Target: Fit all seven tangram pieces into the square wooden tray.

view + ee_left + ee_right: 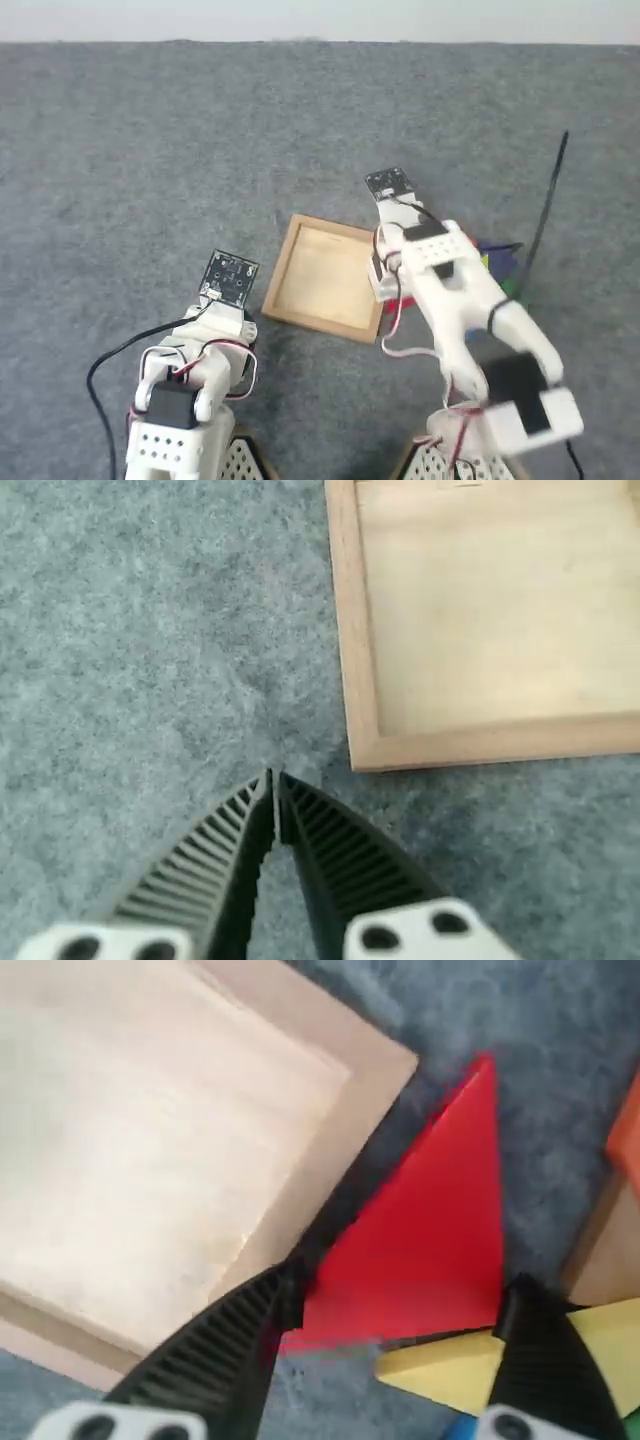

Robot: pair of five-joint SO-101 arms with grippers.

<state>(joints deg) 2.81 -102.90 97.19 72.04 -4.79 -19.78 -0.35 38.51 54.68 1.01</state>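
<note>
Right gripper (405, 1295): the jaws stand apart, one on each side of the red triangle (430, 1220), low over the felt. Nothing is clamped yet, though one finger (240, 1335) sits right at the triangle's edge on the tray side.
Red triangle: it lies flat on the table, just right of the square wooden tray (370, 1100), with one long edge running along the rim. A dark sliver shows between them, so I can't say whether they touch.
Other pieces: a yellow piece (450, 1360) lies just beside the red one, and an orange piece (625, 1145) is further right. From above, the rest are a colourful cluster (497, 262) right of the tray, half hidden under the right arm.
Tray: it sits mid-table between the two arms, with no piece in it.
Left gripper (275, 785): the jaws are pressed together with nothing between them. It hangs over the grey felt (150, 630) near the tray's near-left corner.
Stage, as I read it: the very start, with the first piece about to be gripped and all seven left to place.
Risk one: the piece is thin and flat. If the jaws close too high they could skid over it, or tip it up on edge.
Risk two: the finger by the rim has little room, so closing could shove the tray left or jam the triangle against it.
Risk three: the yellow piece is close enough to be dragged along or pinched in with the red one.
</note>
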